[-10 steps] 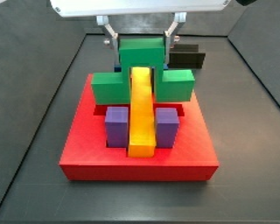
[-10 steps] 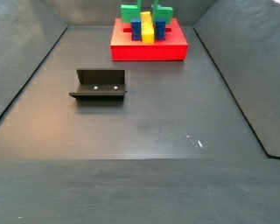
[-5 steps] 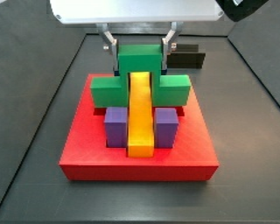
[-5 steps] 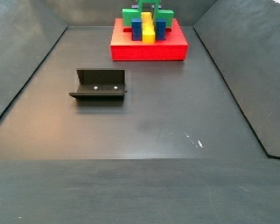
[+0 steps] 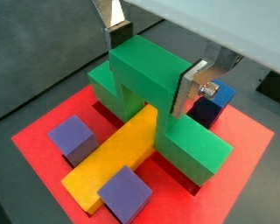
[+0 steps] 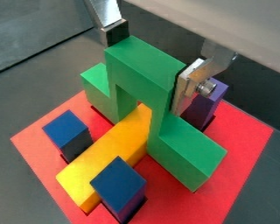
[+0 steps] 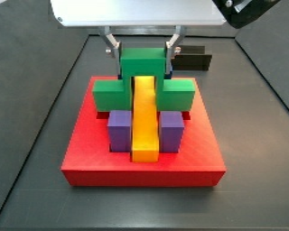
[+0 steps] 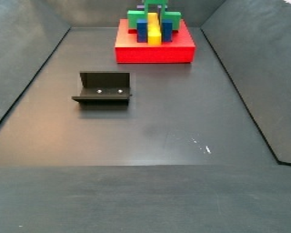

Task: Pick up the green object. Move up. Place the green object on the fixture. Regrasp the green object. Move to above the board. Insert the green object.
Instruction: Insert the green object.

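The green object (image 5: 143,74) (image 6: 143,74) straddles the long yellow bar (image 5: 113,162) on the red board (image 5: 241,149). Its side cubes sit low against the board on either side of the bar. My gripper (image 5: 153,63) (image 6: 152,61) is shut on the green object's central cube, with one silver finger (image 5: 192,86) flat against each side face. In a side view the gripper (image 7: 144,47) hangs over the board's (image 7: 141,171) far half, holding the green object (image 7: 144,65). The fixture (image 8: 102,88) stands empty on the floor, apart from the board (image 8: 155,53).
Two purple blocks (image 7: 119,126) (image 7: 172,126) flank the yellow bar (image 7: 144,122) at the board's near half. A blue block (image 5: 213,101) stands close behind one finger. The fixture (image 7: 193,60) shows as a dark shape beyond the board. Dark walls ring the floor.
The gripper has come down with the green object, lowering it over the yellow bar onto the board. Since half a second ago it has sunk only slightly.
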